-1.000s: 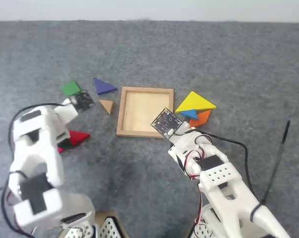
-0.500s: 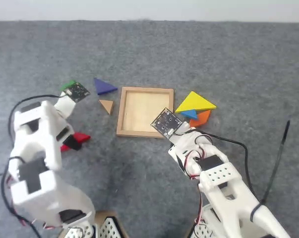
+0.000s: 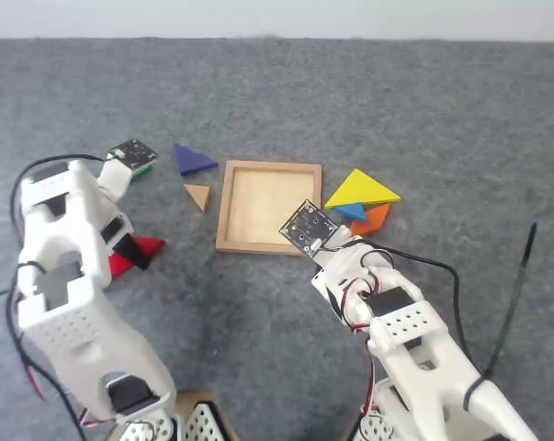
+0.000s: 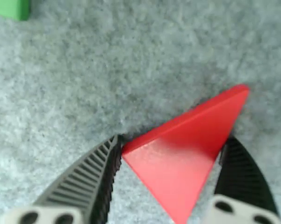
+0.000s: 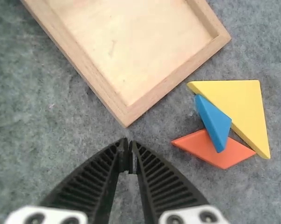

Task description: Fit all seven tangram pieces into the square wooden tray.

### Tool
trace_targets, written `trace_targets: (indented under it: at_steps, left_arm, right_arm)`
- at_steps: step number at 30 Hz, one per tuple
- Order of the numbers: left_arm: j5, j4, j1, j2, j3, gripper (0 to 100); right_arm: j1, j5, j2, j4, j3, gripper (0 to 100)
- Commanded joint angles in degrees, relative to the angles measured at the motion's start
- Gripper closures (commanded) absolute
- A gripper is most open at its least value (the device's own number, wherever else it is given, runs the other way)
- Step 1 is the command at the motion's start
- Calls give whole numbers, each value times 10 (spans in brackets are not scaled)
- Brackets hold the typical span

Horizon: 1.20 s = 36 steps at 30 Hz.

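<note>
Hanging shut and empty, the right gripper (image 5: 129, 156) sits by the near corner of the tray (image 3: 222, 207). The left gripper (image 4: 170, 144) pinches the red triangle (image 4: 182, 163) on the mat. The tray is bare, with all seven pieces outside it, so nothing is placed yet.

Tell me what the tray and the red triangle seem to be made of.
The tray: pale bare-looking wood, matte; grain streaks show on floor and rim. The red triangle: probably painted wood, smooth even coat, thick flat edge; no grain shows, so plastic stays possible.
</note>
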Motion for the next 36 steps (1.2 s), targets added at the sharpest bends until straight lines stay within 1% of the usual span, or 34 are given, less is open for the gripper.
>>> trace_targets:
  at_steps: [1, 4, 10, 15, 20, 24, 31, 36]
  left_arm:
    - [6, -5, 6, 11, -33, 684]
    - [6, -6, -1, 11, -29, 685]
    - [6, -28, 5, 5, -4, 733]
    - [9, -25, 4, 5, -2, 743]
    - [9, 1, 4, 0, -4, 743]
    - [10, 17, 0, -54, 21, 743]
    - [10, 14, 2, -187, 126, 743]
    - [18, 20, 2, -223, 150, 743]
  right_arm:
    - [2, -2, 1, -10, -4, 991]
    - [2, -2, 1, -10, -4, 991]
    - [2, -2, 1, -10, -4, 991]
    - [2, -2, 1, -10, -4, 991]
    - [2, -2, 1, -10, -4, 991]
    - [2, -2, 1, -10, -4, 991]
    - [2, -2, 1, -9, -4, 991]
    - [2, -2, 1, -8, -4, 991]
